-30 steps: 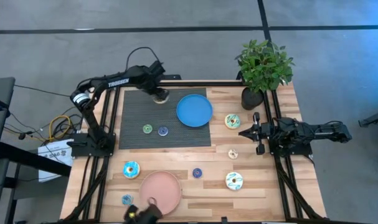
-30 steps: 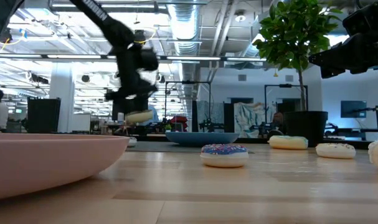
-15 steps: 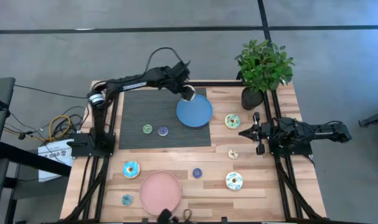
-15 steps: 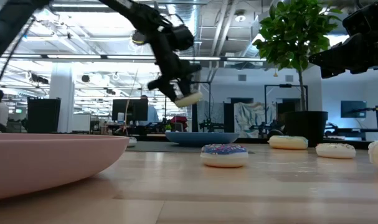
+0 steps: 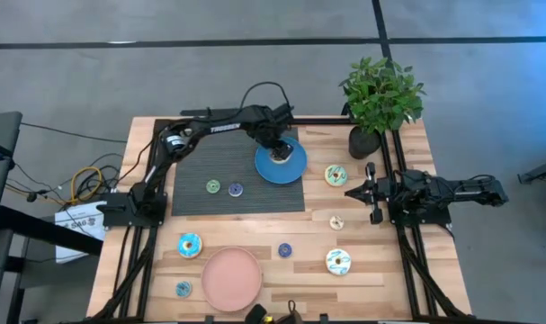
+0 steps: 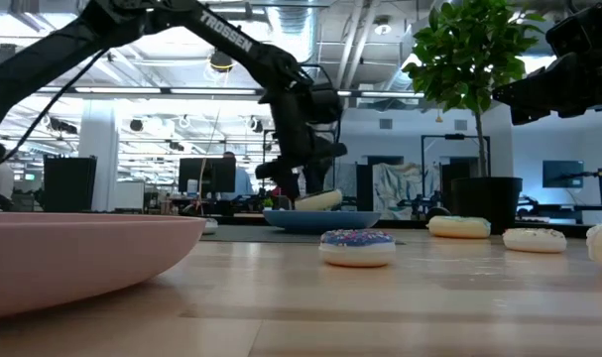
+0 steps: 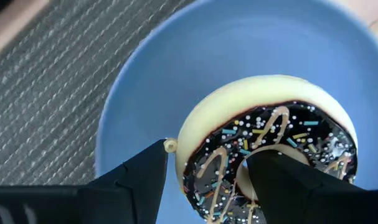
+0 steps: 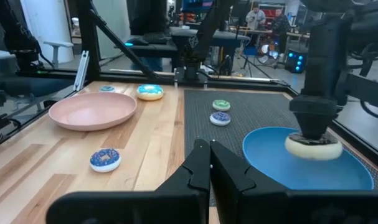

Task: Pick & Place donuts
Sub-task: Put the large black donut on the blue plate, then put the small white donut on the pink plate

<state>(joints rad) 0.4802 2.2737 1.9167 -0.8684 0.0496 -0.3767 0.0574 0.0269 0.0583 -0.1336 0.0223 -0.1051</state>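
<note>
My left gripper (image 5: 279, 151) is shut on the dark brown donut (image 7: 269, 143), a cream ring with dark speckled icing. It holds the donut low over the blue plate (image 5: 295, 166). The donut also shows in the low view (image 6: 316, 200) and the right wrist view (image 8: 313, 147). My right gripper (image 5: 373, 193) is shut and empty, waiting at the table's right side. The green (image 5: 213, 186) and purple (image 5: 236, 189) donuts lie flat on the dark mat. Two cream speckled donuts (image 5: 335, 175) (image 5: 338, 261), a mint-green, a blue (image 5: 284, 250) and two cyan donuts (image 5: 190, 244) (image 5: 183, 288) lie flat on the wood. My left gripper holds the dark brown donut by one side of its ring (image 7: 204, 171). One finger (image 7: 282, 180) is in the hole and the other (image 7: 139, 177) is outside the rim. The fingers come from above, pointing down. The donut sits tilted just over the blue plate; whether it touches the plate I cannot tell.
The pink plate (image 5: 230, 277) lies at the table's near edge. A potted plant (image 5: 380, 99) stands at the far right corner. The dark mat (image 5: 192, 166) covers the far left of the table.
My left gripper has carried the dark brown donut from the mat's far edge toward the table's right. It has come over the blue plate and gone down close to it. The donut stays in the hold.
</note>
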